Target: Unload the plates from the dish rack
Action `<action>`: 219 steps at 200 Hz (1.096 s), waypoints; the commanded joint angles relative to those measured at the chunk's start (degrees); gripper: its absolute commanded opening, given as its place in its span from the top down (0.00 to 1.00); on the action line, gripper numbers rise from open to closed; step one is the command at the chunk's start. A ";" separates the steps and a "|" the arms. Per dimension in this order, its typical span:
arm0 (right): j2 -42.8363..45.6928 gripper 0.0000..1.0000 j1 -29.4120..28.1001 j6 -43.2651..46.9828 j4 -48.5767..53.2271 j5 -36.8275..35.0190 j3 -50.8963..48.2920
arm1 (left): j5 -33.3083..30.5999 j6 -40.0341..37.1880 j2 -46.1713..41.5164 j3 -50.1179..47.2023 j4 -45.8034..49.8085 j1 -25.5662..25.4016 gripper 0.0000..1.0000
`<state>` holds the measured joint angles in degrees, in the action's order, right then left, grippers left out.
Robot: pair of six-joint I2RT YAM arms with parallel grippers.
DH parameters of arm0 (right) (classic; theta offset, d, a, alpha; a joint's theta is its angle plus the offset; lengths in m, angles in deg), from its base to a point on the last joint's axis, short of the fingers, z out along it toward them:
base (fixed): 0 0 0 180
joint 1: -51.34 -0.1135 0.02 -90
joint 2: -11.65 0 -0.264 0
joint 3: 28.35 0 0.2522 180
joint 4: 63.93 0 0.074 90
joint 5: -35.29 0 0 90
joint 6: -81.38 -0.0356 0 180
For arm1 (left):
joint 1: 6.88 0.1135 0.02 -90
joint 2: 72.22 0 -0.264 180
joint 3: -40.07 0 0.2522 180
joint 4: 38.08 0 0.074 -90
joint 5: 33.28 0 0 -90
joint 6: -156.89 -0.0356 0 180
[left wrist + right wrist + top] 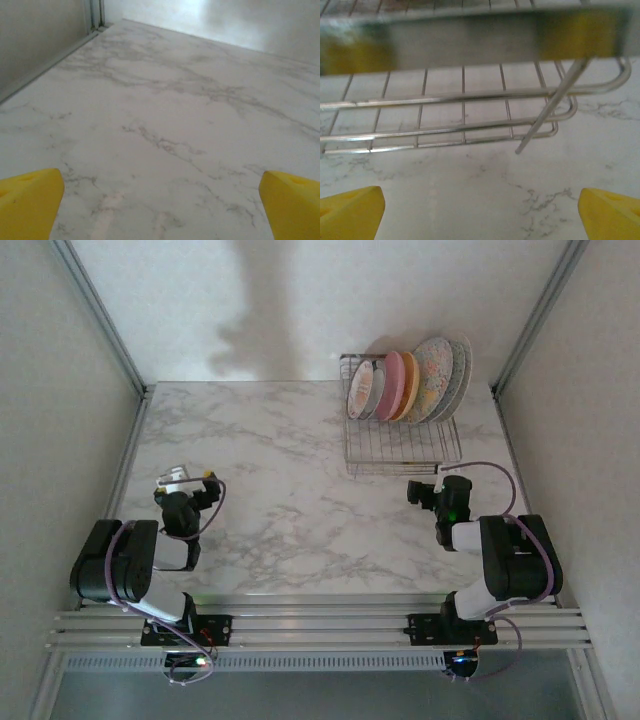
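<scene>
The dish rack (402, 445), a silver wire frame, stands at the back right of the marble table (280, 460). Several plates stand upright in its far half: a white one with a maroon rim (360, 389), a pink one (389, 385), a yellow-orange one (408, 388) and speckled ones (434, 380). My right gripper (428, 484) is open just short of the rack's near edge, and the rack's wires (465, 130) lie ahead of its yellow fingertips (350, 210). My left gripper (192, 480) is open over bare marble at the left, with nothing between its fingers (30, 200).
White walls with aluminium posts (100, 315) close in the table on the left, back and right. A metal rail (320, 625) carrying both arm bases runs along the near edge. Bare marble stretches between the arms and left of the rack.
</scene>
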<state>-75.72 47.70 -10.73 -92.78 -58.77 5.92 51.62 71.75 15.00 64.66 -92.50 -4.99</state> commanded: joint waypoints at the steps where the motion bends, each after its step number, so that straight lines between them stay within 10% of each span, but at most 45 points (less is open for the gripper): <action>1: -1.20 0.01 -0.45 1.03 -5.83 -1.35 1.98 | 1.80 -1.61 1.08 1.66 -7.14 0.88 0.01; 150: -0.80 0.01 -0.62 1.19 -7.57 -1.69 1.05 | 1.39 -1.33 0.62 0.88 -8.34 0.85 0.01; 187: 8.82 0.01 -3.66 -0.36 -11.28 -16.88 -5.35 | -8.63 -0.73 -8.22 -4.74 -11.06 -1.65 0.01; 219: 28.00 0.01 -4.79 -7.75 14.42 -28.74 -4.53 | -14.29 2.96 -17.30 -5.06 -1.31 -3.13 0.01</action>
<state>-60.57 43.37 -12.17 -94.68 -74.24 0.57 44.62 71.40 3.57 59.81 -98.55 -7.00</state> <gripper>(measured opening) 0.993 0.994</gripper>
